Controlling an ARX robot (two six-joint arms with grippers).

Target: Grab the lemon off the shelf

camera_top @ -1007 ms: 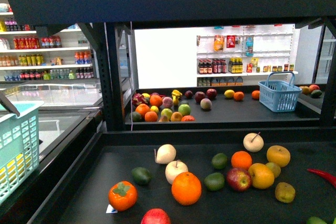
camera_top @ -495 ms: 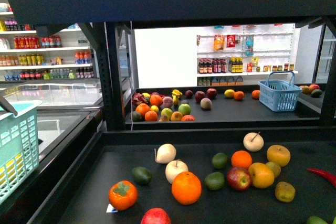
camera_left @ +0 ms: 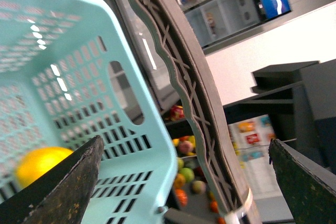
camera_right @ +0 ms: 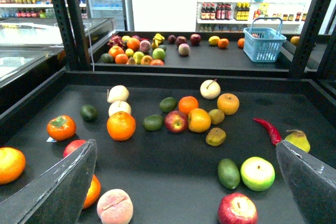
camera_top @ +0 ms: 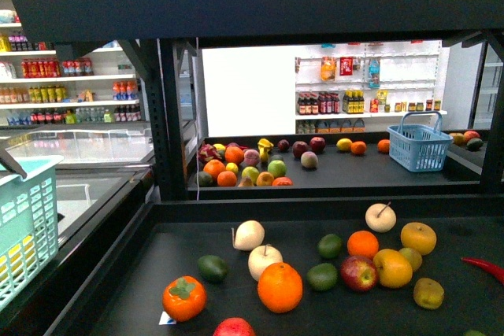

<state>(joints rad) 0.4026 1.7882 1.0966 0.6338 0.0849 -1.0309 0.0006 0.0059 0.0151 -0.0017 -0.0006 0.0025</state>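
Note:
A bright yellow round fruit, the lemon (camera_top: pixel 344 144), lies on the far tray of the black shelf (camera_top: pixel 370 169), next to an orange; it also shows in the right wrist view (camera_right: pixel 213 40). My right gripper (camera_right: pixel 184 187) is open and empty, hovering above the near tray's front fruit, far from the lemon. My left gripper (camera_left: pixel 184 182) is open, straddling the rim and grey handle (camera_left: pixel 184 77) of a mint basket (camera_left: pixel 63 77). A yellow round fruit (camera_left: pixel 39 163) lies inside that basket. Neither gripper shows in the front view.
The near tray (camera_top: pixel 181 241) holds several loose fruits: oranges, apples, pale pears, avocados, deeper yellow-orange fruits (camera_top: pixel 418 236) and a red chilli (camera_right: pixel 269 129). A blue basket (camera_top: pixel 420 147) stands on the far tray's right. Black uprights (camera_top: pixel 169 116) frame the left side.
The front view has shifted slightly, so the scene sits a little lower. No fruit has moved.

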